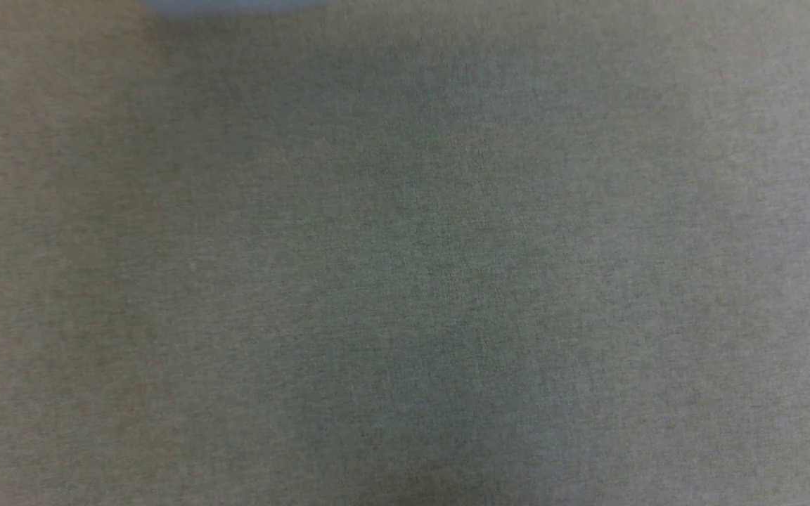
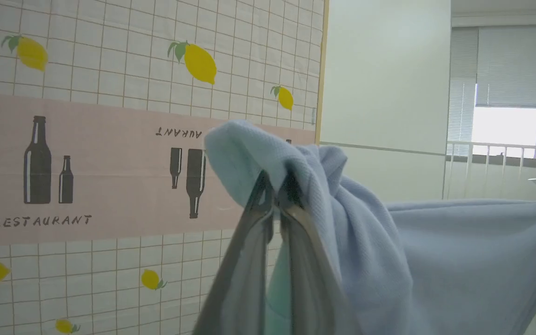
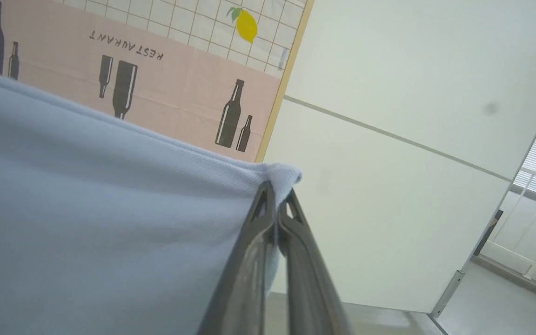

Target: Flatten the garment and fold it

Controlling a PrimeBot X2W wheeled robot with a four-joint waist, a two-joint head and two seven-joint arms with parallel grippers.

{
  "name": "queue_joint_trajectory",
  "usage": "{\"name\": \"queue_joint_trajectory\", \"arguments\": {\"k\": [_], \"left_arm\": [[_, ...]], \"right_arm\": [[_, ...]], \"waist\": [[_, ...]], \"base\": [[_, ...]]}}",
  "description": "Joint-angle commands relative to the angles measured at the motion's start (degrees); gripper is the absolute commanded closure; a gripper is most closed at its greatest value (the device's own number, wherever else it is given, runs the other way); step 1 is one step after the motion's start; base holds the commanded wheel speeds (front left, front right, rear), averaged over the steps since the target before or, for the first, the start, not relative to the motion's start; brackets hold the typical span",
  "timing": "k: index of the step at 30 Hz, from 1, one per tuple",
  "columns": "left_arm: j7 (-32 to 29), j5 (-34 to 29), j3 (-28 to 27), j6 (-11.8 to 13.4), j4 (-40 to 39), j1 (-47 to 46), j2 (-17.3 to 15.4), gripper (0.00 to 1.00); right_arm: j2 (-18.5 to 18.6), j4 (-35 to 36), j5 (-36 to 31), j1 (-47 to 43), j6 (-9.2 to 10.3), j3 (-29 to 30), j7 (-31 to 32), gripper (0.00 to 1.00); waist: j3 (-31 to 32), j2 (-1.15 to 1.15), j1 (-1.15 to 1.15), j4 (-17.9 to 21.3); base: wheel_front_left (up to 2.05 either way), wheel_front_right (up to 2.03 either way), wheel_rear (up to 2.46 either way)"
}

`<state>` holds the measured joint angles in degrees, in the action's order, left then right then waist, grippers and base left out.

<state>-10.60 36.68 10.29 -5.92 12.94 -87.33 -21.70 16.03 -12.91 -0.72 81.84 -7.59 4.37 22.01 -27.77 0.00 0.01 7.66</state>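
Grey cloth surface (image 1: pixel 405 281) lies below the head camera, while the garment (image 2: pixel 435 260) is held up, stretched between both arms. The left gripper (image 2: pixel 276 182) fingers pinch a bunched edge; the right gripper (image 3: pixel 278 190) fingers pinch a flat corner. Its long axis runs gripper to gripper, so both must probably lower together.

- You have the garment (image 2: pixel 458 260), light blue soft knit, hanging in the air.
- One bunched corner sits pinched in the left gripper (image 2: pixel 275 186), another in the right gripper (image 3: pixel 277 197), fabric stretched between them.
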Motion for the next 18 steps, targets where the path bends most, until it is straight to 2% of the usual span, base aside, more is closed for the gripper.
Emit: {"name": "queue_joint_trajectory", "arguments": {"k": [1,4,9,13,18], "left_arm": [[2.59,-1.29,-0.62,0.36,0.76,-2.16,-0.83,1.00],[6.77,-1.73,-0.53,-0.23,3.28,-2.57,-0.82,1.00],[7.87,-1.09,3.28,-1.25,7.88,4.09,-2.57,1.00],[7.74,-0.39,9.59,-1.52,10.40,13.22,-5.43,1.00],[9.61,3.49,18.36,-1.55,10.56,25.06,-9.59,1.00]], "right_arm": [[-0.48,-1.08,-1.17,1.81,0.10,0.93,-2.13,1.00],[-1.62,-3.63,-1.76,3.31,0.10,1.33,-5.55,1.00],[-1.11,-7.22,1.22,-1.47,0.10,-2.69,-6.75,1.00],[-0.09,-7.76,5.95,-10.55,0.10,-7.44,-5.85,1.00],[2.02,-5.40,13.12,-25.46,0.10,-11.38,-2.13,1.00]], "waist": [[-4.00,0.00,-0.01,1.71],[-3.85,0.00,-0.01,1.70],[-2.33,0.00,-0.01,0.88],[0.17,0.00,-0.01,0.05],[4.86,0.00,-0.01,-1.19]], "base": [[0.00,0.00,0.00],[0.00,0.00,0.00],[0.00,0.00,0.00],[0.00,0.00,0.00],[0.00,0.00,0.00]]}}
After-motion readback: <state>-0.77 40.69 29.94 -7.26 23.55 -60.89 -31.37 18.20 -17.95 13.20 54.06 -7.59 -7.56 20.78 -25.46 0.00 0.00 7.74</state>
